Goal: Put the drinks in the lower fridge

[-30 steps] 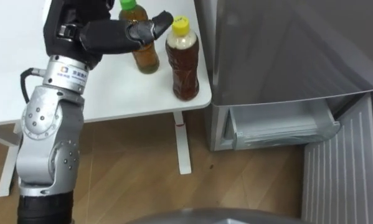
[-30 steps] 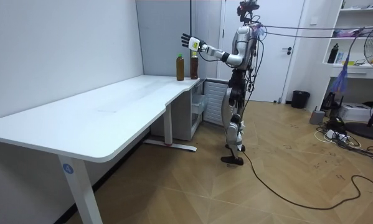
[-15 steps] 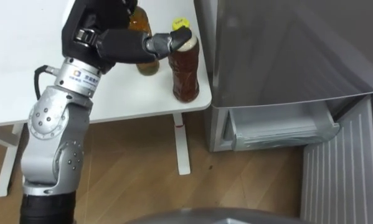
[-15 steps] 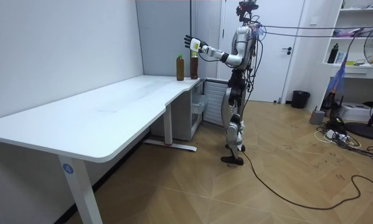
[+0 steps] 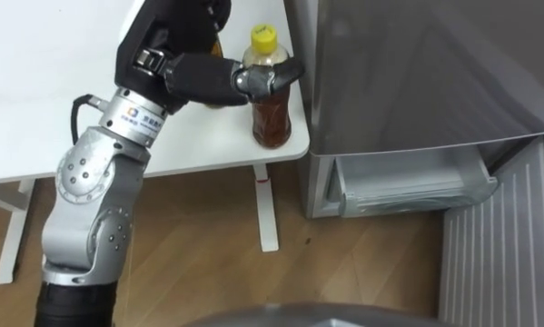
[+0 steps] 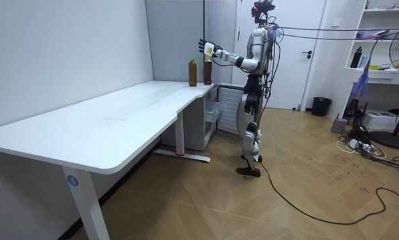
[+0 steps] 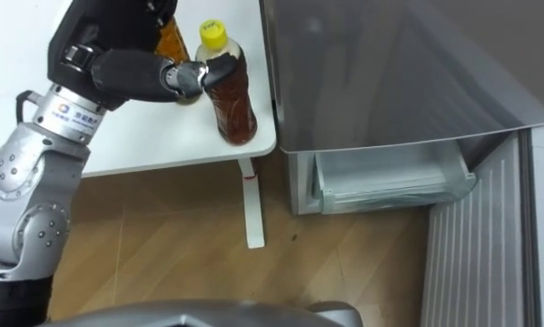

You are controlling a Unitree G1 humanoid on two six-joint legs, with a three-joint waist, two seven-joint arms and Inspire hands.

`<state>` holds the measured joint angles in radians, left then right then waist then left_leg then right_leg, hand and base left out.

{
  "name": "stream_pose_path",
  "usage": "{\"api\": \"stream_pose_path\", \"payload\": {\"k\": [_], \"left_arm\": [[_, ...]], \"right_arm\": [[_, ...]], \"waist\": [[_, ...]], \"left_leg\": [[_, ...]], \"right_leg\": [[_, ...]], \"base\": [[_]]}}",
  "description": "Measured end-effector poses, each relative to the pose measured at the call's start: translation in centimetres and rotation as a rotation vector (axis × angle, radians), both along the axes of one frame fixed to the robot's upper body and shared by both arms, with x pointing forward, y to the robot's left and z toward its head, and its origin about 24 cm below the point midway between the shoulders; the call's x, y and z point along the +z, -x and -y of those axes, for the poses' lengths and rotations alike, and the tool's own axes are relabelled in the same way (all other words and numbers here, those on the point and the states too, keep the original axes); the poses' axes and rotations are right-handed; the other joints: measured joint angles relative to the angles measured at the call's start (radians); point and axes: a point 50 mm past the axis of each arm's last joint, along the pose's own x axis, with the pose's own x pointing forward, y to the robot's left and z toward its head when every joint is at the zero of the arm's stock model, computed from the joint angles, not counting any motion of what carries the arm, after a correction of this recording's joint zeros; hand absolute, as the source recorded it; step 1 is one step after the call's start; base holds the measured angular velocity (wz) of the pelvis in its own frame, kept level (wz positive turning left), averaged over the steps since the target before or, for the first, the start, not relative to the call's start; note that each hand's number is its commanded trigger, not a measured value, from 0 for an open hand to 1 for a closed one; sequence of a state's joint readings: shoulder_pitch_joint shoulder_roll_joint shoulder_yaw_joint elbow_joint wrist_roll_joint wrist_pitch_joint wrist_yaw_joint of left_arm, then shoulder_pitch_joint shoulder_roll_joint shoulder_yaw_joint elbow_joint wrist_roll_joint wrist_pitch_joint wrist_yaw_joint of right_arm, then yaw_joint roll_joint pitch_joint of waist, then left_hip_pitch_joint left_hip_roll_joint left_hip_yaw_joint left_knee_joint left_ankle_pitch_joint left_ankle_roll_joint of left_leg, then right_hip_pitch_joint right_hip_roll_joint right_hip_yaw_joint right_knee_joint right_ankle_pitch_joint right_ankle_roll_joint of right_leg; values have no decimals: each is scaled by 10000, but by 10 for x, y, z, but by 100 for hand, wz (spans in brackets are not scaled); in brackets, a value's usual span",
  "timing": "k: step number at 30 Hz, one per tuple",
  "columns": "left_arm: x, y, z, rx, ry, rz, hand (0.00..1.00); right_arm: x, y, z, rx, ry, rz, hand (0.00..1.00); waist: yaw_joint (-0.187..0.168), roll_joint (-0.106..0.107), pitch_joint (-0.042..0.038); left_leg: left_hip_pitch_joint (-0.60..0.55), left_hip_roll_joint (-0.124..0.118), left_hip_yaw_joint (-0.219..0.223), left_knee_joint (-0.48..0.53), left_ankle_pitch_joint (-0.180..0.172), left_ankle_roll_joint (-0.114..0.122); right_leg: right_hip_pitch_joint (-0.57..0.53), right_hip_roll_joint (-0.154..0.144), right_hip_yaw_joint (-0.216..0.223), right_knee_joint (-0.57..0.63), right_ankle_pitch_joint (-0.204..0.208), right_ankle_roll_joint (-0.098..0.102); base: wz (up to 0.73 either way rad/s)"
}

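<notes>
Barely started, I'd say. Left hand (image 5: 208, 77) is open, its thumb held in front of the yellow-capped bottle (image 5: 272, 118), which stands on the table (image 5: 35, 109) corner just beside the fridge (image 5: 417, 73), not lifted yet. The other bottle (image 7: 172, 41) sits one spot further from the fridge, half hidden behind the hand. The fridge's lower part is open, drawer (image 5: 408, 186) showing, no drinks inside. Both bottles left to move.

I count two drink bottles left of the fridge (image 5: 417, 73): one yellow-capped bottle (image 5: 270, 95) nearest it, one second bottle (image 7: 173, 41) farther off. One white table (image 5: 35, 73) carries both. One fridge, one clear drawer (image 5: 408, 182) at its foot. One left hand (image 5: 199, 73) of mine.
</notes>
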<state>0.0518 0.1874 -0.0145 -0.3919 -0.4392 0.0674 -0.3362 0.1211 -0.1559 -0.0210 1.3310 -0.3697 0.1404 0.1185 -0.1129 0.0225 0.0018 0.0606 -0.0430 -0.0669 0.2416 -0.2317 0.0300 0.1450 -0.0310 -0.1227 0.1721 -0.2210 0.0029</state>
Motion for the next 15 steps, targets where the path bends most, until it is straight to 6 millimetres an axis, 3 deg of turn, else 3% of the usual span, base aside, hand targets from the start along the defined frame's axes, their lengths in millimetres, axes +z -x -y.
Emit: {"api": "stream_pose_path", "payload": {"k": [15], "left_arm": [[0, 0, -2, -33, -277, 24, 0]], "right_arm": [[0, -1, 0, -15, 69, 25, 0]], "waist": [[44, 51, 55]], "left_leg": [[-22, 8, 97, -46, 0, 1]], "right_leg": [[-150, 9, 133, -3, -6, -2]], "base": [[-2]]}}
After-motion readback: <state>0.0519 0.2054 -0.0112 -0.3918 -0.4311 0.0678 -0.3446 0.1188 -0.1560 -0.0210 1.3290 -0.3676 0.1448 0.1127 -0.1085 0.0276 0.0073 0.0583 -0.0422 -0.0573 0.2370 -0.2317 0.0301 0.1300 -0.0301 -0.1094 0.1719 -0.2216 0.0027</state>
